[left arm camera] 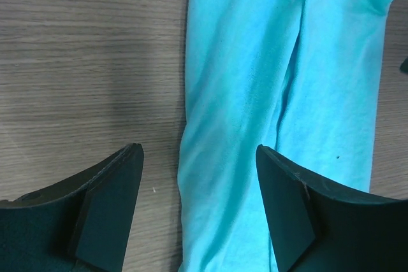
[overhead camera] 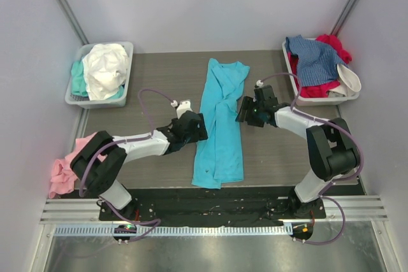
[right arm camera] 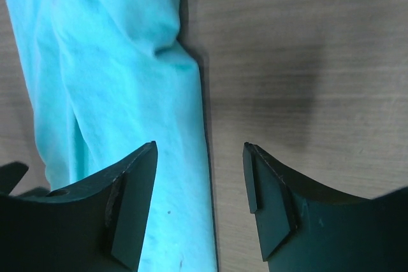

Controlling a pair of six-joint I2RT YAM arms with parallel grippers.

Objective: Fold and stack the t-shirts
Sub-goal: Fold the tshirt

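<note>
A bright turquoise t-shirt point(overhead camera: 220, 125) lies on the table as a long narrow strip, neck at the far end. My left gripper point(overhead camera: 203, 126) hovers at the strip's left edge. In the left wrist view it point(left arm camera: 197, 152) is open, with the cloth's point(left arm camera: 255, 81) edge between its jaws and nothing gripped. My right gripper point(overhead camera: 241, 111) is at the strip's right edge. It point(right arm camera: 200, 149) is also open, one finger over the cloth point(right arm camera: 115, 74) and one over bare table. More t-shirts lie in the trays: white point(overhead camera: 105, 68) over mint point(overhead camera: 78, 78) on the left, denim-blue point(overhead camera: 315, 58) over red point(overhead camera: 335, 46) on the right.
A pale grey tray point(overhead camera: 124, 48) stands at the far left corner, another tray point(overhead camera: 288, 62) at the far right. A pink t-shirt point(overhead camera: 62, 171) hangs crumpled by the left arm's base, at the table's left edge. Grey walls close in both sides.
</note>
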